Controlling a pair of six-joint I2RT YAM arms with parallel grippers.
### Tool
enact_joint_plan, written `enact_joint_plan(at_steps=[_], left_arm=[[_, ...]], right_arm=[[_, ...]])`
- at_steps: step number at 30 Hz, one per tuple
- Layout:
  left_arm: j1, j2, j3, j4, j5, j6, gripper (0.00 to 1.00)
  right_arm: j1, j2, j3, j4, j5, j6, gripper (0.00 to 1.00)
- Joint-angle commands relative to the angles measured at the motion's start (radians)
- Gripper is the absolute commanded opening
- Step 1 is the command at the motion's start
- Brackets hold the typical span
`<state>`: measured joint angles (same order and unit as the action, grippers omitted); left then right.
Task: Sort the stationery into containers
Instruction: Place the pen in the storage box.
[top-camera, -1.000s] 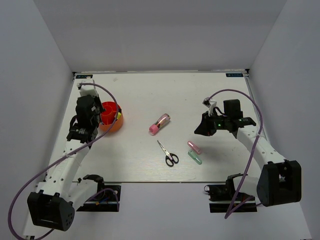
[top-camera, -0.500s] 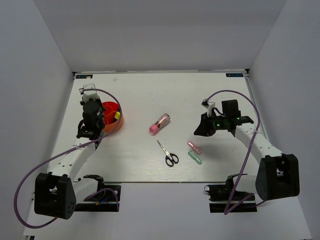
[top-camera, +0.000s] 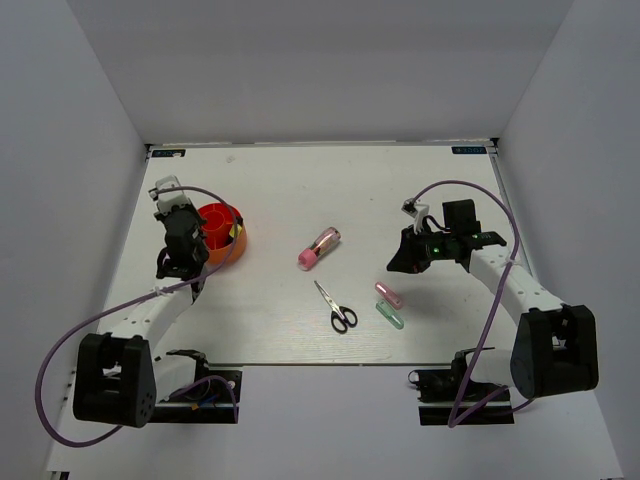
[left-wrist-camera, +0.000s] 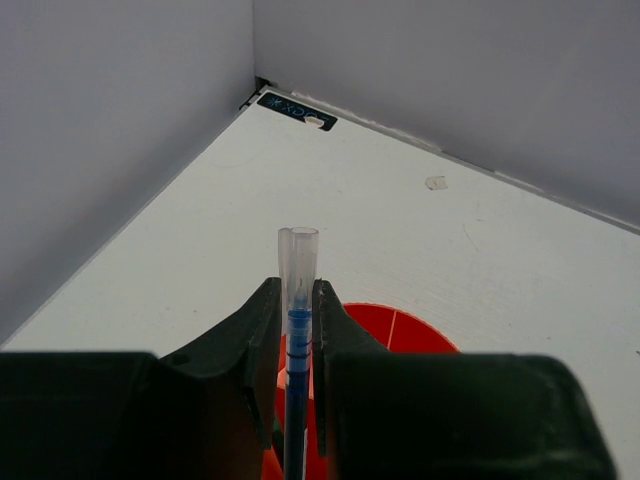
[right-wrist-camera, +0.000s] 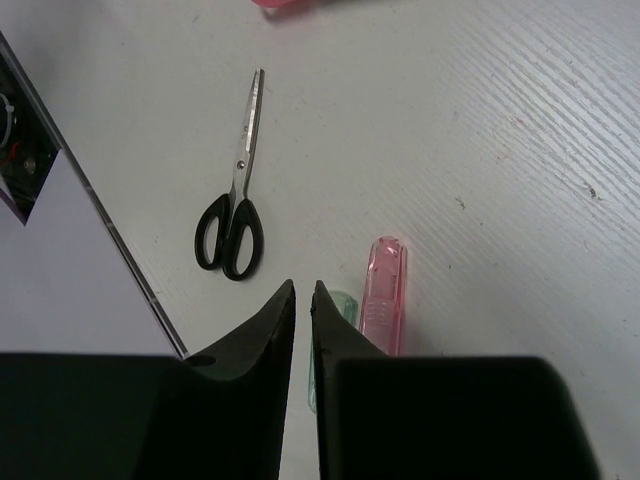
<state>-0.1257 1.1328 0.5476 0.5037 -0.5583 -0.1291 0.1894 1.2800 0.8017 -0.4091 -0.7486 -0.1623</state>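
left pincer (left-wrist-camera: 296, 292) clamped on a thin blue pen (left-wrist-camera: 297, 340), its clear cap (left-wrist-camera: 298, 250) sticking out past the tips. the red-orange pot (left-wrist-camera: 410, 335) sits right below the pincer, near the counter's (top-camera: 280, 190) left edge, and a yellow cap (top-camera: 235, 230) shows inside the pot. right pincer (right-wrist-camera: 302, 298) is nearly closed, just a thin slit with nothing in it, and hangs above the counter toward the right edge. pink capsule (right-wrist-camera: 383, 295) lies just beside its tips on the near side. pale-green capsule (right-wrist-camera: 340, 302) is next to it, half hidden behind a finger. black-handled scissors (right-wrist-camera: 235, 200) lie closed, further toward mid-counter. pink tube (top-camera: 320, 247) is mid-counter, well apart from both pincers.
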Motion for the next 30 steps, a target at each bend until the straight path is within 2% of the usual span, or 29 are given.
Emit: enact_joint_plan(at_steps=[1, 22, 24, 25, 27, 28, 30], left_arm=[[0.014, 0.016, -0.021, 0.076, -0.022, -0.030, 0.01], [0.020, 0.085, -0.113, 0.191, -0.037, -0.092, 0.01], [0.021, 0.085, -0.123, 0.191, -0.037, -0.099, 0.07], [0.018, 0.090, -0.126, 0.191, -0.038, -0.107, 0.14], [0.020, 0.087, -0.136, 0.190, -0.037, -0.118, 0.21], [0.020, 0.082, -0.135, 0.179, -0.034, -0.116, 0.30], [0.018, 0.078, -0.138, 0.174, -0.031, -0.121, 0.37]], right_arm=[[-0.007, 0.007, 0.014, 0.004, -0.032, -0.011, 0.15], [-0.015, 0.015, 0.017, -0.002, -0.052, -0.017, 0.15], [-0.015, 0.015, 0.016, -0.002, -0.052, -0.017, 0.15], [-0.018, 0.015, 0.017, -0.002, -0.055, -0.017, 0.15], [-0.019, 0.015, 0.016, -0.004, -0.060, -0.017, 0.15], [-0.021, 0.015, 0.019, -0.004, -0.058, -0.019, 0.15], [-0.019, 0.013, 0.019, -0.004, -0.060, -0.019, 0.15]])
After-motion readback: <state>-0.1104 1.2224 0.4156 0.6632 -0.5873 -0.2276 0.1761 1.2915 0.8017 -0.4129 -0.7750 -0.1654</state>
